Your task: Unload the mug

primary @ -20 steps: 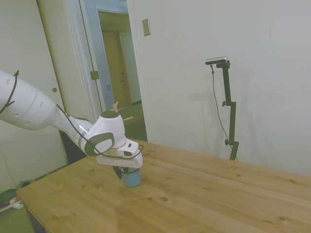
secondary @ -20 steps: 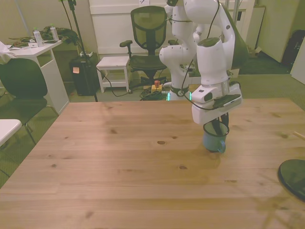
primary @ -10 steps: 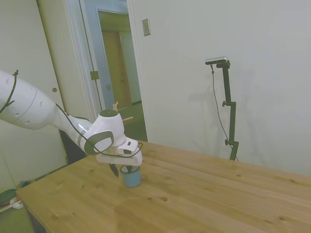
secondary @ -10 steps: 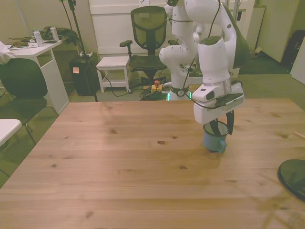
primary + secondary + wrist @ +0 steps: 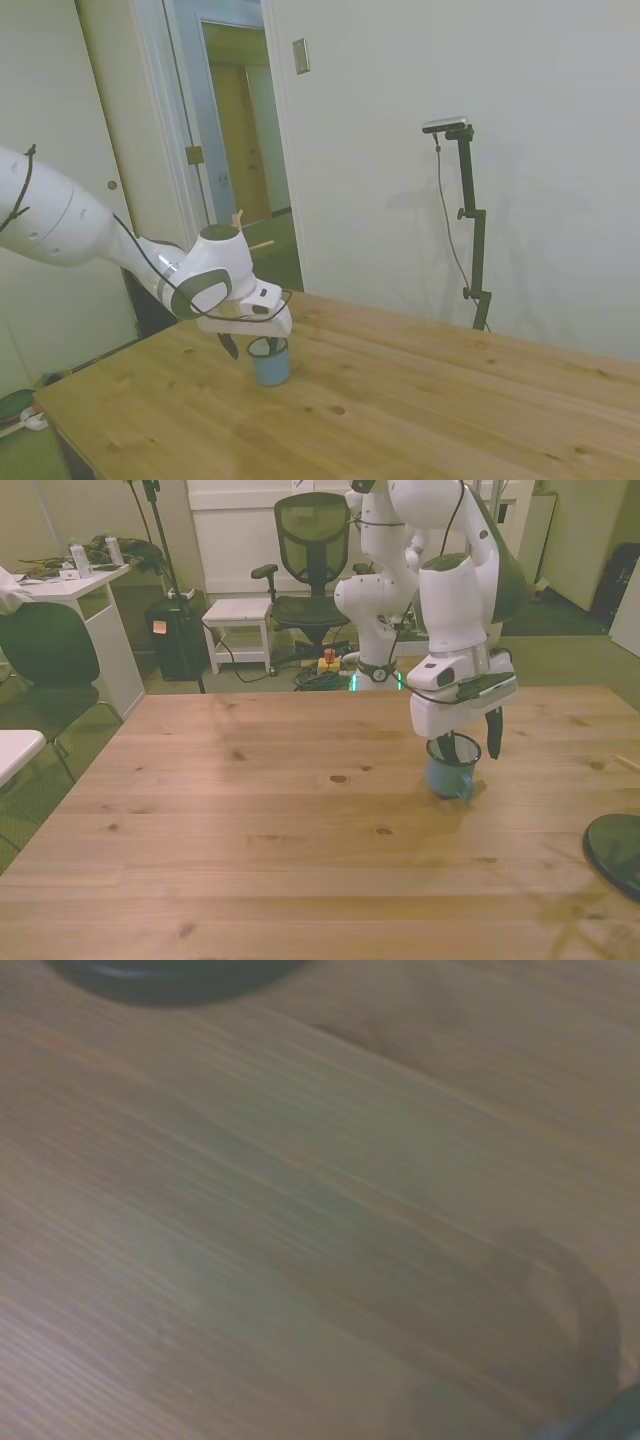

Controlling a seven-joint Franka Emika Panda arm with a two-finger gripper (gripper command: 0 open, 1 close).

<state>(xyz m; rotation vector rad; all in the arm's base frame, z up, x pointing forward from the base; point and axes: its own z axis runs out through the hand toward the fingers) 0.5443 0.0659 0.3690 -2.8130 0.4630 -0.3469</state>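
Only frontally, mug (image 5: 450,771) handle visible, jaws parted

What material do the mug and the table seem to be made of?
The mug looks like enamelled metal: smooth light blue wall, dark rim, whitish inside, though ceramic is possible. The table is pale wood, probably pine, showing planks, grain and dark knots with a soft sheen.

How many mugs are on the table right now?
1: a small light blue enamel mug stands upright on the wooden table, toward the front view's right, directly under the open gripper. None other visible.
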